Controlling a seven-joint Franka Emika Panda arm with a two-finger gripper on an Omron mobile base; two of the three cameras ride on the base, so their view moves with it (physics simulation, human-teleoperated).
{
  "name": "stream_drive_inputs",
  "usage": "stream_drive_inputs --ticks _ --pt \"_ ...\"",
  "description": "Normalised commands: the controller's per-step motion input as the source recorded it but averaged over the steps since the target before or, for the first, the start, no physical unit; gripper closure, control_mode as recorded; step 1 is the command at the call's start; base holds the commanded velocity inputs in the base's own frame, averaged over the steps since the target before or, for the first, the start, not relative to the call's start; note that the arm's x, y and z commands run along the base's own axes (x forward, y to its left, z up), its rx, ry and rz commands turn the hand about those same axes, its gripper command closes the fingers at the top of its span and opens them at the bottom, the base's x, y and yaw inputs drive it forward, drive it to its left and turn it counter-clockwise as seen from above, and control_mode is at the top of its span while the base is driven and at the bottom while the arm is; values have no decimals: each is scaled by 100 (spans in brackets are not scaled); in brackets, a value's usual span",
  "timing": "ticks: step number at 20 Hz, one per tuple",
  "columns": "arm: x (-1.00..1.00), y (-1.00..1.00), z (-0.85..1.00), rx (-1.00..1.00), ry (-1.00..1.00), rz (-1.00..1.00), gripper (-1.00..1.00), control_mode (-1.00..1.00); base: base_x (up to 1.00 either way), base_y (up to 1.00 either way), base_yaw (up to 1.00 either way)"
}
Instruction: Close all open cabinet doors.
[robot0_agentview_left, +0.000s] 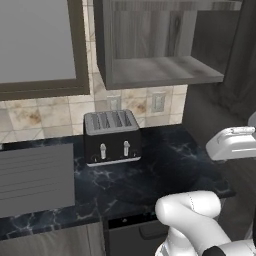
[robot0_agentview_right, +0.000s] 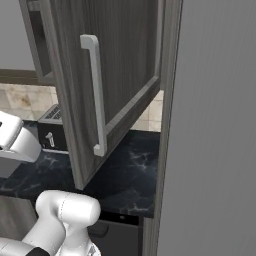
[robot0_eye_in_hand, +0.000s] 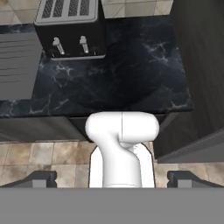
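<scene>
The left base view looks forward and down from behind the arm, facing the tiled wall, with the toaster (robot0_agentview_left: 111, 137) on the dark counter (robot0_agentview_left: 165, 170) and the open wall cabinet (robot0_agentview_left: 155, 45) above. The right base view sits close behind the swung-out cabinet door (robot0_agentview_right: 107, 75), catching the same toaster and counter past it. The hand view looks steeply down from above the counter's front edge; its gripper (robot0_eye_in_hand: 111, 178) frames toaster, counter and floor.
</scene>
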Motion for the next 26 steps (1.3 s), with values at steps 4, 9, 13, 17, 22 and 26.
stream_drive_inputs --ticks 4,9,13,17,22,26 --pt "1 0 0 0 0 0 -100 -100 0 0 0" --pt "-25 -4 0 0 -7 0 -100 -100 0 0 0" --pt "-34 -10 0 0 -24 0 -100 -100 0 0 0" --pt "-18 -19 0 0 -32 0 -100 -100 0 0 0" --pt "0 -30 0 0 -26 0 -100 -100 0 0 0" --pt "0 -28 0 0 -25 0 -100 -100 0 0 0"
